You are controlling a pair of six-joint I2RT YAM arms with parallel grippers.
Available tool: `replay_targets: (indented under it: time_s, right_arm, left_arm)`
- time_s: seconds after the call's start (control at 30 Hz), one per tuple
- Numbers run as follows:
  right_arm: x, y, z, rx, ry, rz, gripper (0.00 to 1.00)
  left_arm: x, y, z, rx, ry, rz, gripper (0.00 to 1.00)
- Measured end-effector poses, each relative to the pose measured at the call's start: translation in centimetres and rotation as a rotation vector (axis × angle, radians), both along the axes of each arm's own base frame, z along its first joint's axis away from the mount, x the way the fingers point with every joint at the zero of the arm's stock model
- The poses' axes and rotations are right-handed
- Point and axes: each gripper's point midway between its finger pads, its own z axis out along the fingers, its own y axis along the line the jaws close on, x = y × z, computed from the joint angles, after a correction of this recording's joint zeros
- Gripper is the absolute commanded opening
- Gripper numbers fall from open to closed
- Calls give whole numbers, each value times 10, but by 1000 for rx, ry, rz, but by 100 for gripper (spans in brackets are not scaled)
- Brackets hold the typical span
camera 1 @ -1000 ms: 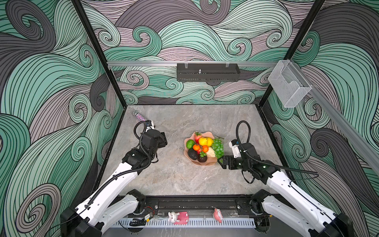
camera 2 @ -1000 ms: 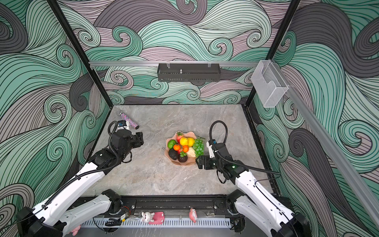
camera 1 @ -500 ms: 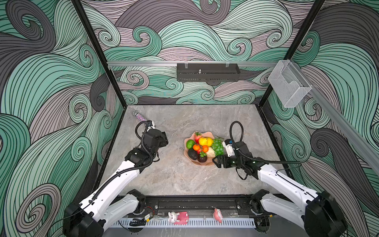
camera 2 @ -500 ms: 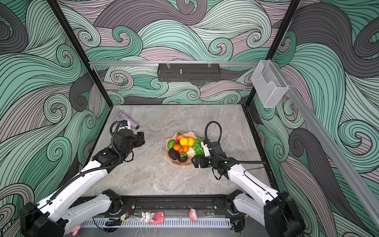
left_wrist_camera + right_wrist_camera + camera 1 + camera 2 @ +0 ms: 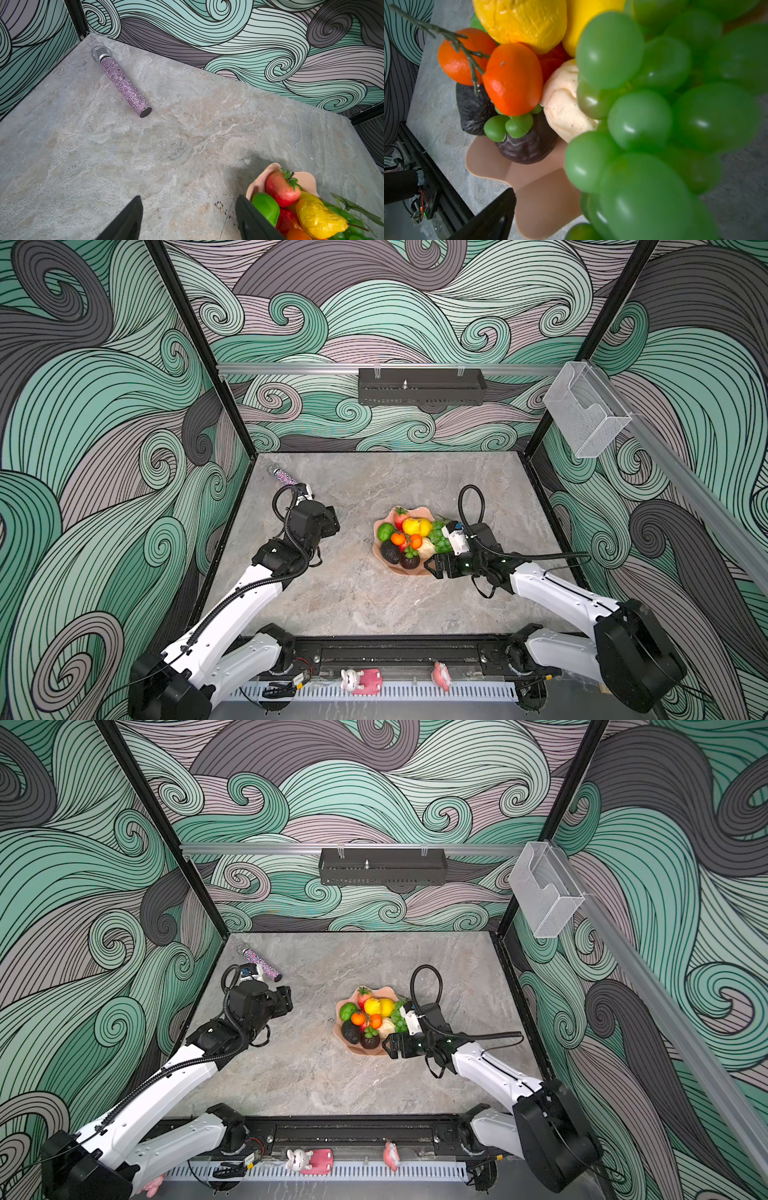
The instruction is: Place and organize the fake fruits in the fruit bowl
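1. Left arm (image 5: 239,612) and right arm (image 5: 557,597): glossy white link shells joined by rounded black joint housings.
2. A black ribbed cable (image 5: 470,488) loops above each wrist and trails along the links.
3. Left gripper (image 5: 188,200) and right gripper (image 5: 431,568): matte black, with tapering wedge-shaped jaws.
4. A white camera block (image 5: 457,541) with a blue spot sits right of frame centre in both top views.

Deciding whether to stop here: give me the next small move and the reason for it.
Probably nudge the grapes deeper into the bowl with the right fingers. They stand open and empty beside the bowl's near rim, no fruit lies loose outside it, and the grapes look to spill over its right edge.
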Motion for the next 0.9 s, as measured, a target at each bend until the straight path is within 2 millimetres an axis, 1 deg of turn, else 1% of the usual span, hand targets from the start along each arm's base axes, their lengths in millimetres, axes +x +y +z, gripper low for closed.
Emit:
replay_targets:
  time_s: [0.27, 0.47, 0.63, 0.8, 0.9]
  right_arm:
    - [-8, 5, 12, 54, 10, 21, 93]
    - [-15, 7, 13, 75, 56, 13, 90]
    - [-16, 7, 15, 84, 77, -1, 94]
    - [-17, 8, 15, 92, 90, -13, 97]
    - [-20, 6, 9, 96, 100, -23, 98]
  left_arm:
    - [1, 4, -4, 0, 6, 10, 73]
    - [1, 3, -8, 1, 14, 9, 73]
    - [2, 3, -8, -1, 14, 9, 73]
    - [3, 2, -13, -1, 29, 3, 73]
    - [5, 0, -17, -3, 42, -4, 73]
